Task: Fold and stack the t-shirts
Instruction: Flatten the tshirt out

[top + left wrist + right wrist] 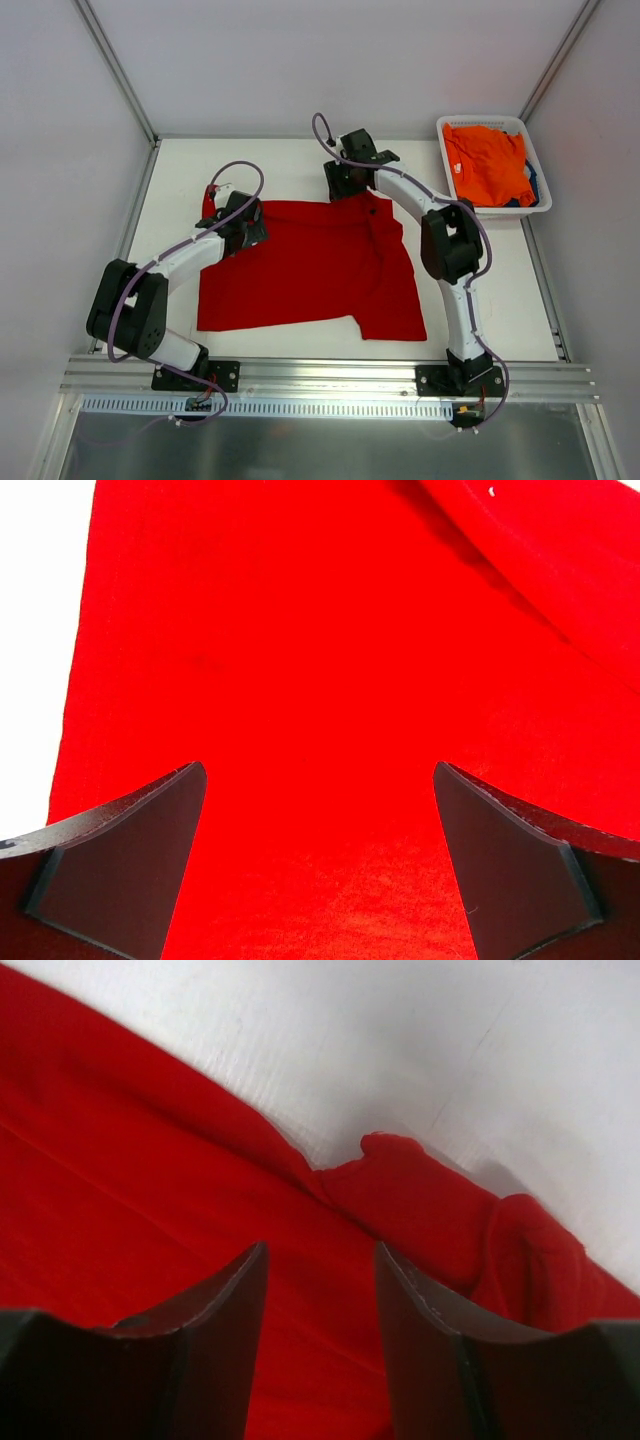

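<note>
Left wrist view: the left gripper [318, 780] stands fully spread and grasps nothing, poised low over the red t-shirt [300, 630]. Right wrist view: the right gripper [320, 1255], jaws partly apart and empty, hovers by a bunched fold [430, 1210] at the shirt's far edge, probably to flatten it. Top external view: the shirt lies spread on the table [500, 290]; the orange t-shirt [485, 160] sits in the basket [480, 122].

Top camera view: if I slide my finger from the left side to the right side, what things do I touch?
Left arm's elbow → red t-shirt → white basket holding the orange t-shirt.
</note>
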